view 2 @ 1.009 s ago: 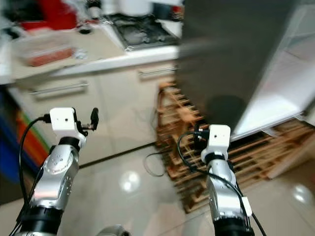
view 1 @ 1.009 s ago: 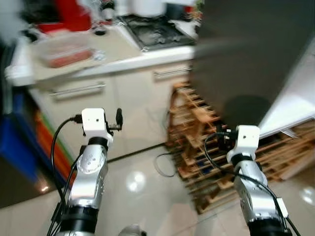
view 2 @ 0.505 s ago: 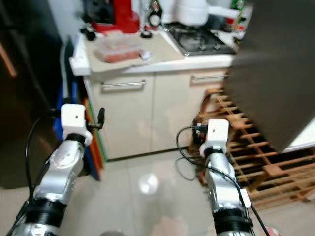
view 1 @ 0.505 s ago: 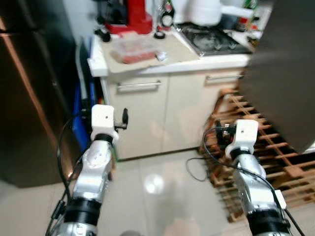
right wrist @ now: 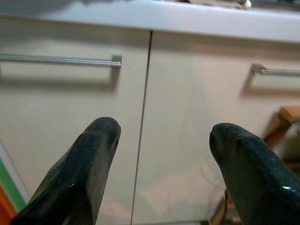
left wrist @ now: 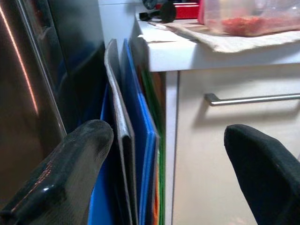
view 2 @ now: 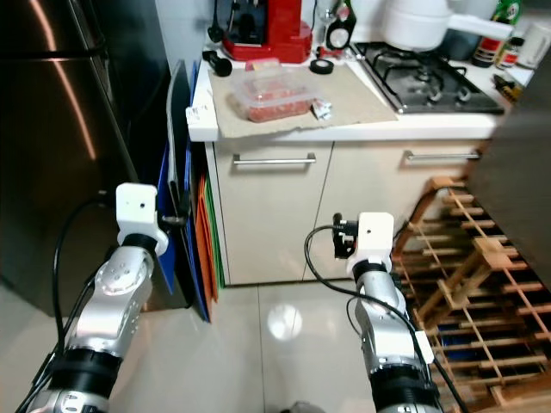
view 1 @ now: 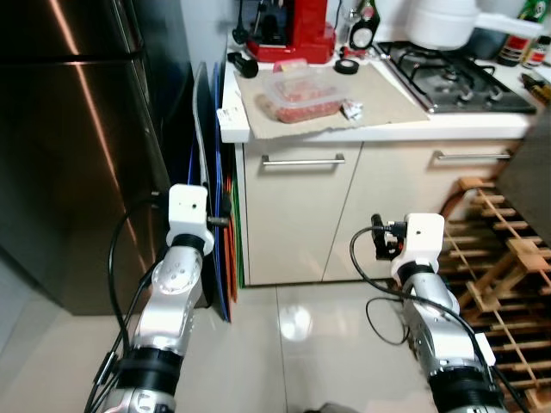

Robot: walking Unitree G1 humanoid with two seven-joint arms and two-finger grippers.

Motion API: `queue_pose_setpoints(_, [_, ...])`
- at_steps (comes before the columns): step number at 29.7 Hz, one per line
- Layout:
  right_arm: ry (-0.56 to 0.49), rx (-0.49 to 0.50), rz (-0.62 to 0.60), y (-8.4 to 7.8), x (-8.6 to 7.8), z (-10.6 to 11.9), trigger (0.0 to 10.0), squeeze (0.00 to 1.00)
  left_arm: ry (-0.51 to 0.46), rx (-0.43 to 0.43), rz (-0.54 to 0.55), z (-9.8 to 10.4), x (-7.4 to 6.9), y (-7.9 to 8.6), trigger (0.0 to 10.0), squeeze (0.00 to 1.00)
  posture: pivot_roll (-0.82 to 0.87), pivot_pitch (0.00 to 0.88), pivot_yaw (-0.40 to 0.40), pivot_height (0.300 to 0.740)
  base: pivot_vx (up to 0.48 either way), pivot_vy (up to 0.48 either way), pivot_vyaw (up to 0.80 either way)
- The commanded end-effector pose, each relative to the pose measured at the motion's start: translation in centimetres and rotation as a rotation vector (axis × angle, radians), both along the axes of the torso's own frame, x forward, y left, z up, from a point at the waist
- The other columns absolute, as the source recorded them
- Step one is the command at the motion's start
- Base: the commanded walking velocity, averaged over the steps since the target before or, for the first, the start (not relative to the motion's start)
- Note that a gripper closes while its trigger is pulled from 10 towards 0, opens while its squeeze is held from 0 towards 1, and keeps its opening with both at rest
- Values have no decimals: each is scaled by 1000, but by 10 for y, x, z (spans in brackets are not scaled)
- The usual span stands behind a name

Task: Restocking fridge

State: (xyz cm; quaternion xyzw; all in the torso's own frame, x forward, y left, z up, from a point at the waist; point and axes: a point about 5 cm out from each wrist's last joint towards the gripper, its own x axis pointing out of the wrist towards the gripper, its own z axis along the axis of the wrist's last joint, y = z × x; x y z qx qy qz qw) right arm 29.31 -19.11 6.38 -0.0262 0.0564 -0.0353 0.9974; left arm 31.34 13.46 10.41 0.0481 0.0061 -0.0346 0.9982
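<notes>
A clear lidded container of red food [view 1: 303,92] rests on a cloth on the white counter [view 1: 379,129], near its left end. To the left stands a tall steel fridge [view 1: 69,129] with its door closed. Both arms are raised in front of me, at about counter height. My left gripper [left wrist: 168,136] is open and holds nothing; it faces the gap between fridge and cabinet. My right gripper [right wrist: 164,131] is also open and holds nothing, and it points at the cream cabinet doors [right wrist: 197,117].
Flat blue, orange and green boards [view 1: 215,172] lean between fridge and cabinet. A wooden wine rack [view 1: 508,275] stands at the right under a dark panel [view 2: 516,172]. A red coffee machine [view 1: 297,26], a white pot [view 1: 443,21] and a gas hob [view 1: 456,73] sit on the counter.
The camera has swung left, from the wine rack and dark panel to the counter and steel fridge. Both arms keep the same raised pose.
</notes>
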Motion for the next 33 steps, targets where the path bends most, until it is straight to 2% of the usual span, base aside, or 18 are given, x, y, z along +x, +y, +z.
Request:
queue_pose_setpoints(1, [-21,4,2,4,3,4,10000,31,-7,13,8,2,1,7,10000,0,113,8,5,740,0,0,0])
queue_pose_setpoints(18, [-40,-14,15,6,7,7,10000,27,-19,26,38,4,6,11,10000,0,115,0,-3,740,337,-280,0])
queue_pose_setpoints(33, [-58,-23,22,8,10,11,10000,27,-30,42,37,5,9,12,10000,0,121,0,-5,740,0,0,0])
